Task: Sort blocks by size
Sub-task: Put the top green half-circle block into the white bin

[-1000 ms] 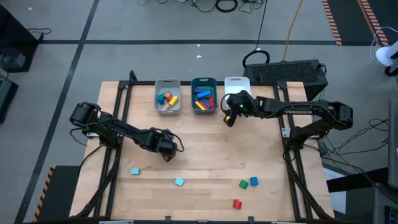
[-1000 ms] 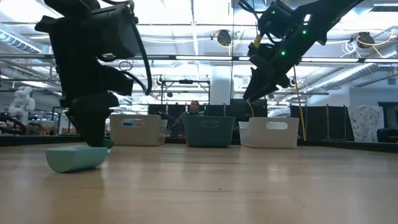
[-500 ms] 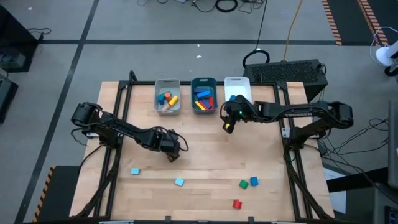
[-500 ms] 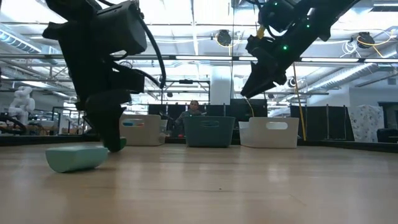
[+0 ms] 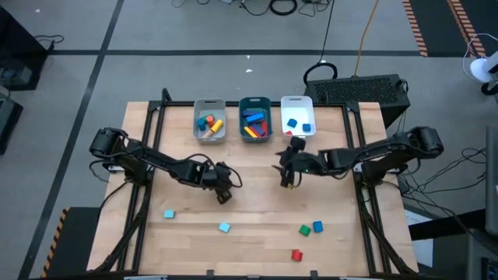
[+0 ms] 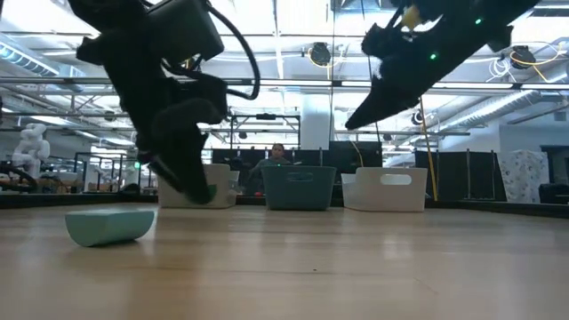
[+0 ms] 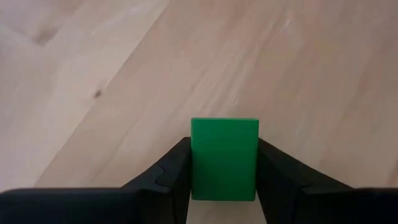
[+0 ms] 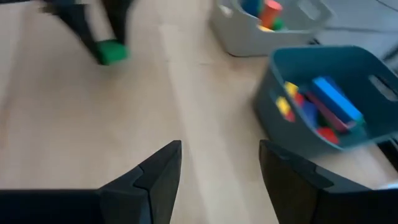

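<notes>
My left gripper (image 5: 223, 194) is mid-table, left of centre, shut on a small green block (image 7: 224, 158), which also shows in the low view (image 6: 206, 193). My right gripper (image 5: 288, 180) hangs open and empty above the table's middle, on the near side of the white tray (image 5: 296, 103); its wrist view (image 8: 221, 149) shows bare wood between the fingers. Loose blocks rest flat on the table: two cyan (image 5: 169, 214) (image 5: 224, 228), a green (image 5: 304, 229), a blue (image 5: 317, 227) and a red (image 5: 296, 254). My left gripper pinches the green block by two opposite side faces (image 7: 194, 162) between its two fingers. The fingers slant down at it from the table's left. The block's far end sticks out past the fingertips, and it hangs just clear of the wood.
Three trays stand in a row at the far edge: grey (image 5: 209, 103) with several blocks, teal (image 5: 254, 101) with several blocks, and the white one with two blue blocks (image 5: 299, 124). A cyan block (image 6: 109, 225) lies close to the low camera. Bare wood lies between the arms.
My left gripper has gone toward the table's right edge and risen a little, and the green block has come up off the wood with it. My right gripper has drawn back from over the white tray toward the near edge; two blue blocks now show in that tray.
</notes>
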